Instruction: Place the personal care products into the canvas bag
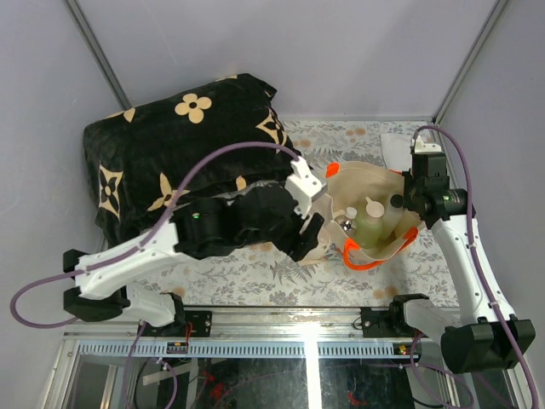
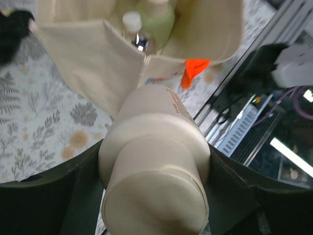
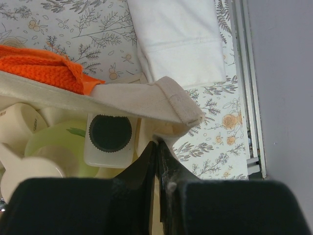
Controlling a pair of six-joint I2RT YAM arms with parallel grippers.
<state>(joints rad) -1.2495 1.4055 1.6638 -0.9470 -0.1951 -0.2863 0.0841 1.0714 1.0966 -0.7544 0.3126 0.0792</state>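
My left gripper (image 2: 154, 188) is shut on a cream squat bottle (image 2: 154, 156), its fingers pressed against both sides, just short of the canvas bag (image 2: 88, 54). In the top view the left gripper (image 1: 311, 234) hangs at the bag's (image 1: 362, 183) left edge. The bag stands open. Inside it are a pale green bottle (image 3: 54, 142), a white rectangular bottle with a dark cap (image 3: 110, 134), another cream bottle (image 3: 17, 125) and a small clear bottle (image 2: 132, 22). My right gripper (image 3: 157, 147) is shut on the bag's right rim (image 3: 146, 98).
A black blanket with cream flowers (image 1: 170, 162) is heaped at the back left, beside the left arm. A folded white cloth (image 3: 176, 39) lies behind the bag. The bag's orange handle (image 1: 368, 260) droops toward the near table rail (image 1: 281, 319).
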